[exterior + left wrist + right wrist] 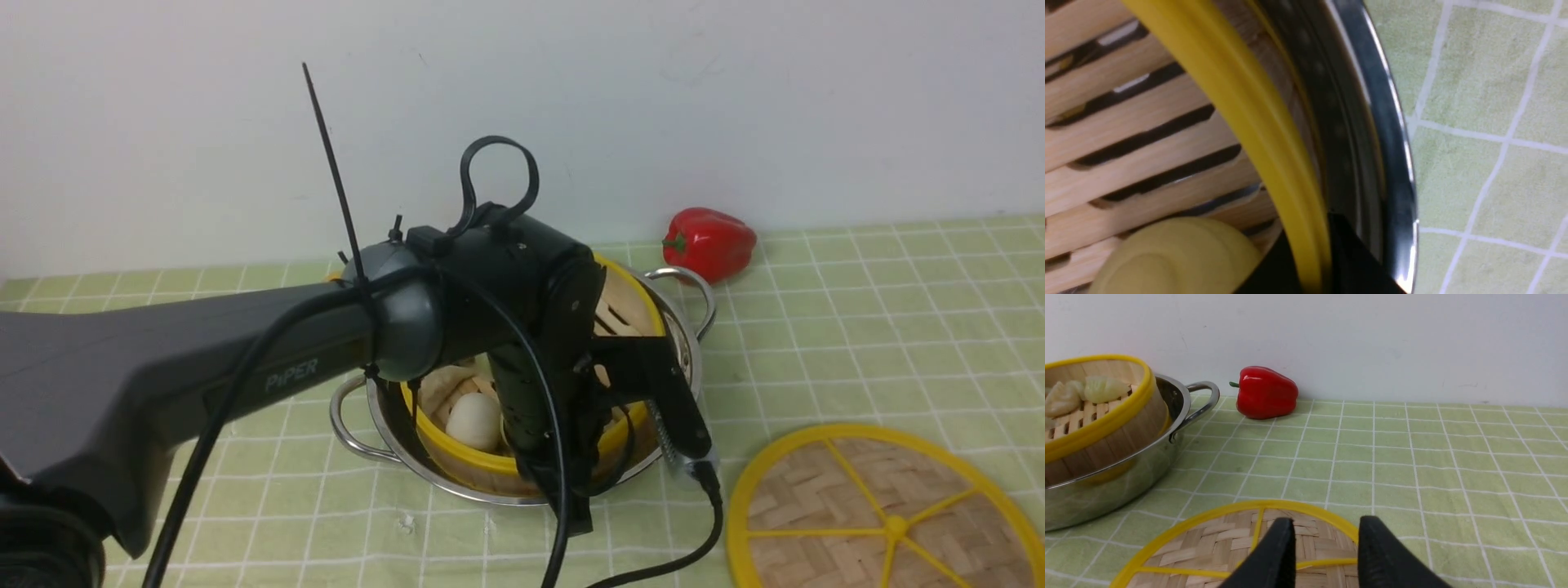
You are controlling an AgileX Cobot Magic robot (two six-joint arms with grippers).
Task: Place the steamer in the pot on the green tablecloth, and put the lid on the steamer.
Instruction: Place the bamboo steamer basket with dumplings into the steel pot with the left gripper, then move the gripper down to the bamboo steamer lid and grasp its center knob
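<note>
The left gripper (1316,265) is closed narrowly on the yellow rim of the steamer (457,456), which is seen tilted inside the pot (1098,490) on the tablecloth (857,327), not yet seated flat. To the right, the lid (816,498) is laid flat on the tablecloth, and the right gripper (1326,528) is poised over it, fingers part open and empty. The lid is judged light, stiff and thin, and is best pinched at its rim or a spoke.

Green grid cloth (857,327) covers the whole surface, up to the wall (735,98). On it: pot (704,296) at centre; lid (816,506) flat at front right, apart from pot; pepper (709,242) at back, near pot's handle.
</note>
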